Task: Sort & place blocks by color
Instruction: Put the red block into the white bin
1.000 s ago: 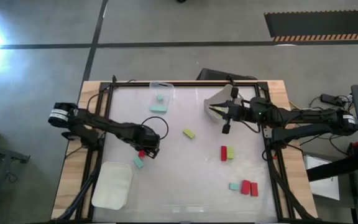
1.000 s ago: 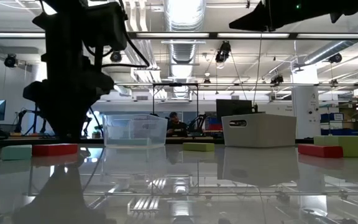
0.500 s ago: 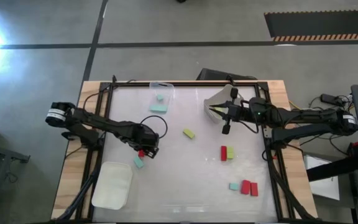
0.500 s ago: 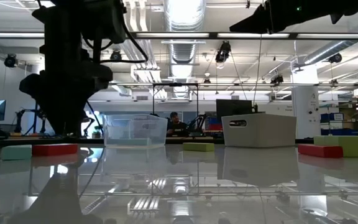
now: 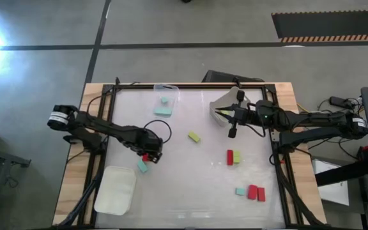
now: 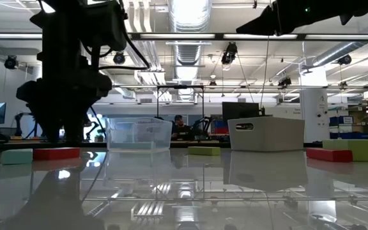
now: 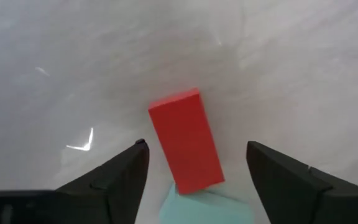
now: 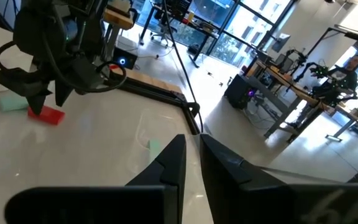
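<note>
My left gripper (image 7: 194, 155) is open and points down over a red block (image 7: 185, 140), one finger on each side of it, touching nothing. The red block (image 5: 145, 157) lies flat on the table with a mint-teal block (image 5: 142, 167) against its near end. In the low view the left gripper (image 6: 66, 131) hangs just above the red block (image 6: 56, 153). My right gripper (image 5: 232, 132) is shut and waits in the air over a grey bin (image 5: 224, 105) at the far right. Other blocks lie scattered: a yellow-green one (image 5: 193, 137), a red and yellow-green pair (image 5: 233, 156), and a teal and two red ones (image 5: 252, 191).
A clear tray (image 5: 165, 99) at the far edge holds two teal blocks. A white tray (image 5: 115, 190) sits at the near left corner. Black rails (image 5: 101, 147) frame the table's sides. Bare table lies in the middle, between the yellow-green block and the near edge.
My left gripper has shifted slightly toward the table's left above the red block, staying open. The blocks and my right arm have kept still.
</note>
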Tool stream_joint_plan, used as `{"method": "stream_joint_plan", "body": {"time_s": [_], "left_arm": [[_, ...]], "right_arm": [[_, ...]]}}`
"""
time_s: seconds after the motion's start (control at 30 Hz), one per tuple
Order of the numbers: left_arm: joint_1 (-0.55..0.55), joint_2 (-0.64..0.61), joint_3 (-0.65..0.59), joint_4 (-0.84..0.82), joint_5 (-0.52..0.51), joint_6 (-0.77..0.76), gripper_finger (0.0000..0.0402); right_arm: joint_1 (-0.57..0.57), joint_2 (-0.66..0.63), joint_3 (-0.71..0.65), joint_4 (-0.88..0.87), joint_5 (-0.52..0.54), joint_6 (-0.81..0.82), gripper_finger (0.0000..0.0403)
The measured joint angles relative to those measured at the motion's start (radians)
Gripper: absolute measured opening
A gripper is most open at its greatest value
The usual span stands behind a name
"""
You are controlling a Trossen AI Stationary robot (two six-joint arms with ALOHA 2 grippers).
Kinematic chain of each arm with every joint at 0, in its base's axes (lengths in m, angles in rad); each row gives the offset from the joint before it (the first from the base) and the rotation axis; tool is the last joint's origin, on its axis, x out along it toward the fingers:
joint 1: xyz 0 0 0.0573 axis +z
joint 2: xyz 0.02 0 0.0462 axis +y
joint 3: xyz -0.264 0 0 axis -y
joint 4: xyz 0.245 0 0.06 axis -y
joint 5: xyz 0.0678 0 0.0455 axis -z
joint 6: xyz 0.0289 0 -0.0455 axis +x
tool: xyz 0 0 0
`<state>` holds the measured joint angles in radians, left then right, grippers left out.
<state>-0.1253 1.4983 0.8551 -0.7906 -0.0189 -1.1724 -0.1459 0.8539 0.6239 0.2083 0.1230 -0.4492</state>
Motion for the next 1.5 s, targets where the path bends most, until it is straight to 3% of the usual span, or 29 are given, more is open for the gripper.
{"method": "stream_joint_plan", "body": {"time_s": [0.27,0.6,0.97,1.3,1.5], "left_arm": [[-0.001,0.063,0.000,0.005,-0.048,0.004,0.0242],[-0.001,0.085,0.002,0.024,-0.050,0.002,0.0117],[-0.001,0.039,0.075,0.012,-0.095,0.049,0.0116],[-0.075,-0.057,0.344,-0.275,0.043,0.294,0.0116],[-0.213,-0.126,0.380,-0.400,0.049,0.394,0.0116]], "right_arm": [[0.000,0.000,0.000,-0.018,0.000,-0.007,0.0038],[0.000,0.000,0.000,-0.022,0.000,-0.007,0.0038],[0.000,0.000,0.000,-0.025,0.001,-0.006,0.0038],[0.000,0.000,0.000,-0.034,0.001,-0.004,0.0038],[0.000,0.000,0.000,-0.039,0.003,-0.005,0.0038]]}}
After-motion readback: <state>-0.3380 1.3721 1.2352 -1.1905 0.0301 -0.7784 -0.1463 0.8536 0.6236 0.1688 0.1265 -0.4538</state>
